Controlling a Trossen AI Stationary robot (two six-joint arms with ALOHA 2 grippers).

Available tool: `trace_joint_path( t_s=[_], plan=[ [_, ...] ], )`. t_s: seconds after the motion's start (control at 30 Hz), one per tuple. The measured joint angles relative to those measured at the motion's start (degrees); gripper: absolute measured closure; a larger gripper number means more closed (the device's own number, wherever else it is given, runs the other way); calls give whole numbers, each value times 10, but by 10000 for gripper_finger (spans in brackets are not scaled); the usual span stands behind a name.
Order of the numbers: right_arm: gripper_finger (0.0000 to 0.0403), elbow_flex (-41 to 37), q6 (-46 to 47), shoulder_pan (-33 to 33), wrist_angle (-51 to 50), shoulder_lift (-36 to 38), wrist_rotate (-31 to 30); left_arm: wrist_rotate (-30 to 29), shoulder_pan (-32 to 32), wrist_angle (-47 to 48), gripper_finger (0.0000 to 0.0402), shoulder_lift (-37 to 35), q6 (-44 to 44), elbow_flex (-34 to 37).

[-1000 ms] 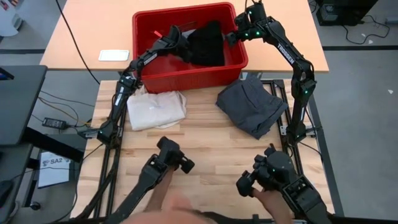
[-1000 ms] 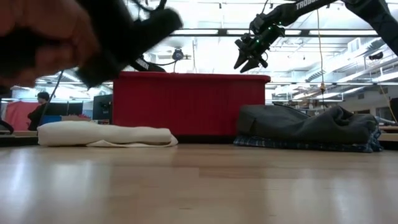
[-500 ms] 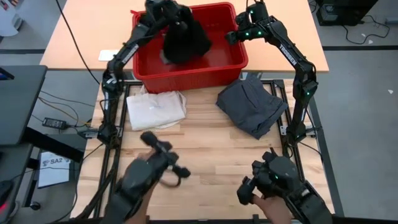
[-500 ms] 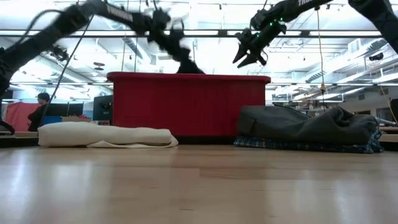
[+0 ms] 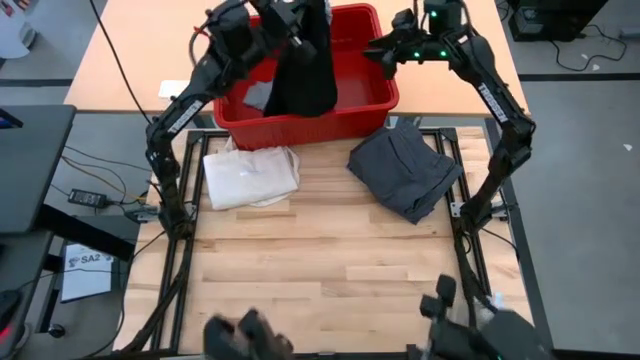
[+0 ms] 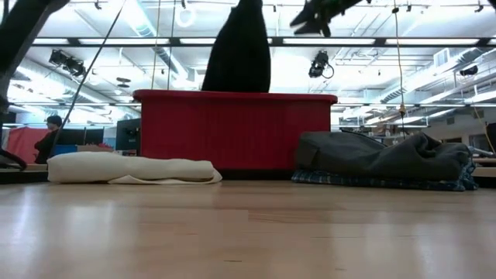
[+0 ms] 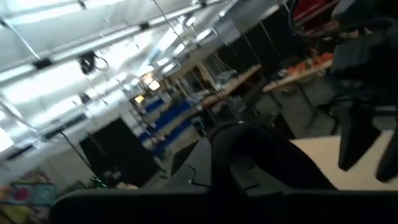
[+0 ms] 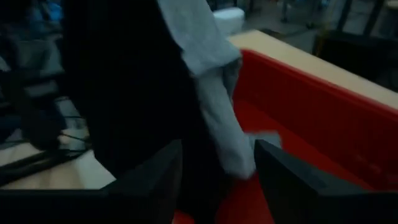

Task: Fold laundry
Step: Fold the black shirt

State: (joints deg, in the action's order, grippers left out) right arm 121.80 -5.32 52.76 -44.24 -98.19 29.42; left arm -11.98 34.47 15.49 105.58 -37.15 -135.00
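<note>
**Black garment lifted over bin**

Light wood slat desk [image 5: 330, 250], a tan one behind it; open workshop with ceiling strip lights is seen beyond. A red bin [image 5: 375, 100] is set at the far edge. A cream folded cloth [image 5: 250, 177] lies left, a dark grey garment [image 5: 405, 175] right on a plaid one [image 6: 387, 183]. The black garment [image 5: 305, 75] is held hanging limp over the bin, left tool [image 5: 300, 22] clamped on its top. Right tool [image 5: 385, 58] is parted, hovering at the bin's right rim.
</note>
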Motion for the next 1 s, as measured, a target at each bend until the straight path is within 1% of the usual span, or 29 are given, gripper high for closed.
trace_joint_path(
  t_s=[0.07, 0.13, 0.2, 0.23, 0.3, 0.4, 0.47, 0.53, 0.63, 0.77, 0.87, 1.0],
  plan=[
    [182, 0, 3, -10, 2, 14, -1, -53, -25, -30, 392, -3, -41, 0],
    [168, 0, 17, -22, 15, 22, -40, -125, -33, -57, 392, -3, -83, 0],
    [159, 0, 38, -29, 17, 25, -87, -204, -24, -42, 391, -4, -95, 0],
    [157, 0, 46, -32, 13, 25, -98, -225, -13, -14, 391, -5, -85, 0],
    [157, 0, 57, -36, -4, 26, -98, -230, 10, 56, 391, -5, -27, 0],
    [159, 0, 63, -46, -27, 30, -82, -212, 37, 157, 391, -3, 74, 0],
    [159, -1, 47, -55, -35, 29, -70, -210, 41, 207, 391, -3, 144, 0],
    [156, -18, 29, -66, -22, 29, -68, -210, 41, 231, 391, -3, 194, 0],
    [146, -57, -4, -90, 35, 27, -69, -219, 39, 235, 391, -3, 218, 0],
    [127, -117, -33, -128, 126, 27, -75, -232, 41, 218, 390, -3, 240, 0],
    [111, -165, -46, -155, 208, 27, -118, -236, 46, 203, 390, -3, 275, 0],
    [92, -255, -84, -190, 381, 27, -196, -240, 46, 194, 390, -3, 284, 0]
  ],
)
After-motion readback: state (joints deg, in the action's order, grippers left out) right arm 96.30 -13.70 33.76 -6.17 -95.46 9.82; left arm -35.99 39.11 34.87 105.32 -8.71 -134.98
